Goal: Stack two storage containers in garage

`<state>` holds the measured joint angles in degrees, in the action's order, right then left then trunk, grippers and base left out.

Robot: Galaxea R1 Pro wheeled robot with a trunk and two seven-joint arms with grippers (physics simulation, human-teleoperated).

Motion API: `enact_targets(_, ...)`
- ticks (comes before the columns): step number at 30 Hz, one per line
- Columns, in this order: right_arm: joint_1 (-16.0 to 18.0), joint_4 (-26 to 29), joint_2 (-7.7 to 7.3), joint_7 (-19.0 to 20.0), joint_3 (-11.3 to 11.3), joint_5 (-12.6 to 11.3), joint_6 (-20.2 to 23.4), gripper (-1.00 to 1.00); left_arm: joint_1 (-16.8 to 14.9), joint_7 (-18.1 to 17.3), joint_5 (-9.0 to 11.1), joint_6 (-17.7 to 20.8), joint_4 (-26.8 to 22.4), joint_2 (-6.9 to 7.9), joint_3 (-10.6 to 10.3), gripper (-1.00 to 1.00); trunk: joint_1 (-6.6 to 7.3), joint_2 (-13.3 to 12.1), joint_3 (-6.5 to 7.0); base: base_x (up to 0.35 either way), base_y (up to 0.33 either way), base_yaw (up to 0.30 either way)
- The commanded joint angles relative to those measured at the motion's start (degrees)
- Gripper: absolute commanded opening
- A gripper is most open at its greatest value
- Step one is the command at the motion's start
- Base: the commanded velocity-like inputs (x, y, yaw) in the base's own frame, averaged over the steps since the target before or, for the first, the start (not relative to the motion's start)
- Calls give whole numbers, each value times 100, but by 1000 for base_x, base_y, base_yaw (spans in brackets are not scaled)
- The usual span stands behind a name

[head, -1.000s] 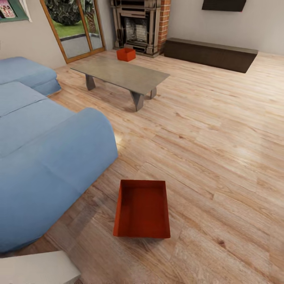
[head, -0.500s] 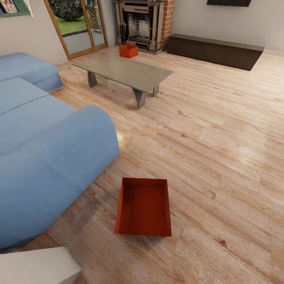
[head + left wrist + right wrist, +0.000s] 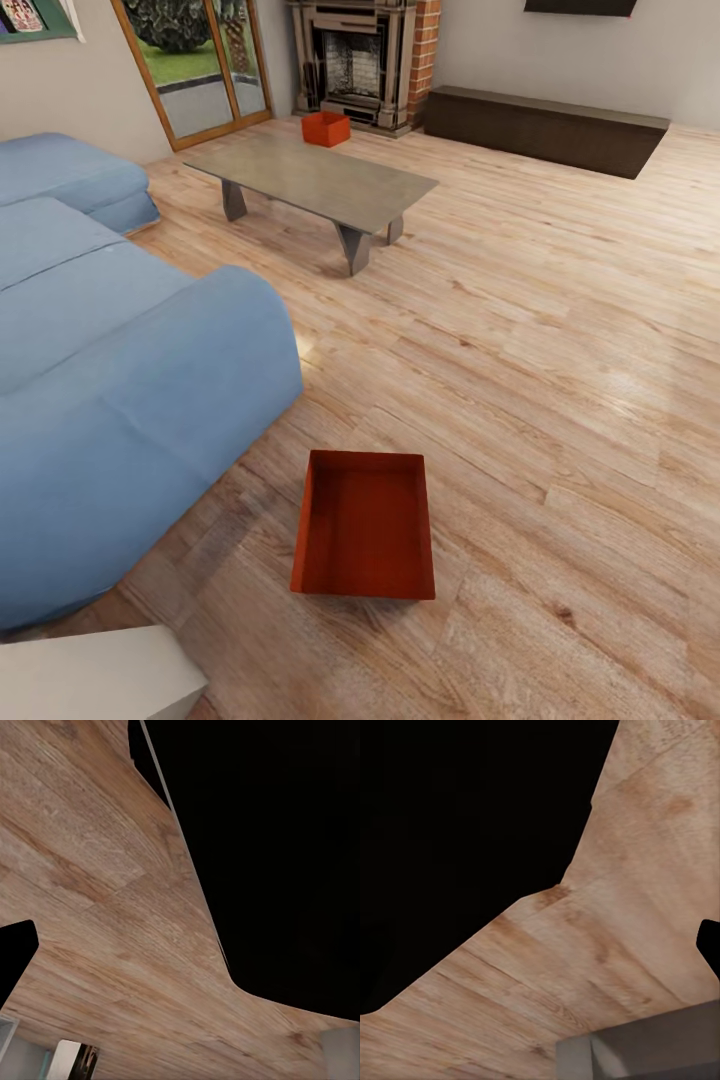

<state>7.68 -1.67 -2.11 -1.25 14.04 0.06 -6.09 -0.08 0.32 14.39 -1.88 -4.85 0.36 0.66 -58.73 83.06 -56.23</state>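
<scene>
Two red-orange open-top storage containers are in the living room. The near one point(image 3: 364, 524) lies empty on the light wood floor point(image 3: 560, 330), just off the blue sofa's rounded end. The far one point(image 3: 326, 128) stands on the floor beyond the low grey table, in front of the brick fireplace point(image 3: 362, 62). In the left wrist view a dark finger-like shape point(image 3: 15, 958) juts in over the planks; a similar one point(image 3: 709, 945) shows in the right wrist view. Whether either gripper is open or shut cannot be made out. Nothing is held in sight.
The blue sofa point(image 3: 110, 400) takes up the left side. The low grey table point(image 3: 315, 180) stands mid-room, with a dark low bench point(image 3: 545, 130) along the back wall and a glass door point(image 3: 200, 70) at the back left. A pale grey block point(image 3: 90, 675) sits at the lower left corner.
The whole head view shifted slightly a second ago, so the camera moved; since half a second ago it holds still. Neither container has moved on the floor.
</scene>
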Motion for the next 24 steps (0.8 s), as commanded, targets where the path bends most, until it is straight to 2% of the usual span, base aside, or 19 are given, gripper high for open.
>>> enact_targets(1, 6, -18, 1, -12, 29, 1, -34, 100, -1, 3, 20, -14, 1, 0, 4, 100, 0, 1, -2, 0, 0, 0)
enact_targets(24, 6, -18, 0, -13, 29, -1, -17, 100, -1, 3, 20, -14, 1, 0, 4, 100, 0, 1, -3, 0, 0, 0)
